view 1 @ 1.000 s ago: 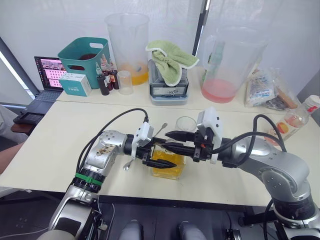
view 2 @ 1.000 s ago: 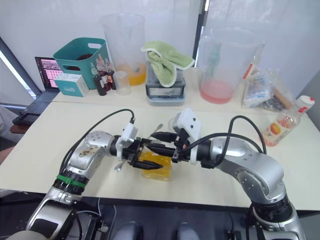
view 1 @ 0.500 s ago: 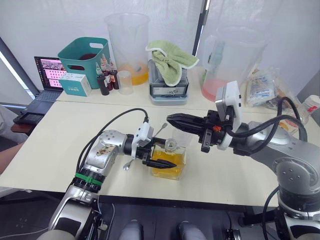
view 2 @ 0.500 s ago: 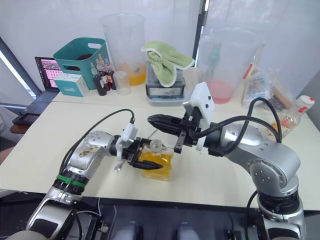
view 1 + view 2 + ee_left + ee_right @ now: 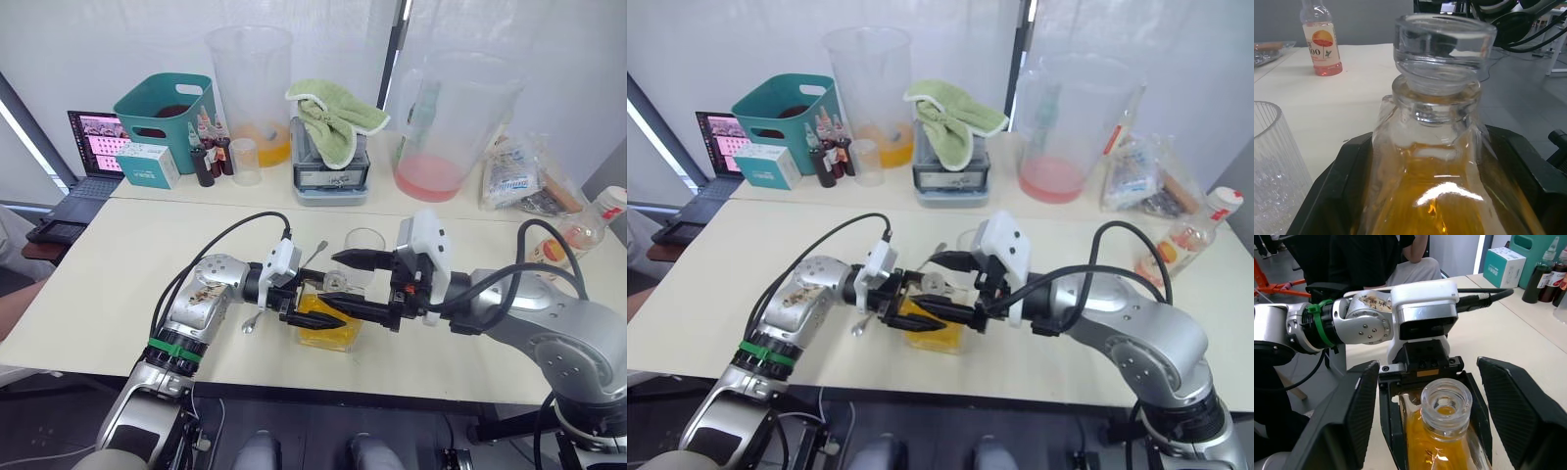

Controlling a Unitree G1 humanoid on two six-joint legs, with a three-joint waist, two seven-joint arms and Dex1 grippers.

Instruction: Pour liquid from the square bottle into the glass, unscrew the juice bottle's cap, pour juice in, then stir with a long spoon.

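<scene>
Square bottle [image 5: 329, 320] upright at table centre, long axis vertical, amber-filled, glass stopper seated in neck. Ribbed glass [image 5: 363, 251] just beyond at 1 o'clock. Left gripper [image 5: 312, 309] clenched on bottle body from 9 o'clock, forearm level. Right gripper [image 5: 345, 284] nearer the stopper, arriving from 3 o'clock, jaws spread either side of neck, not touching. Stopper removal judged outstanding.

Left gripper [image 5: 921, 311] fingers clamp square bottle [image 5: 933, 323]; right gripper [image 5: 958, 286] spread.
</scene>
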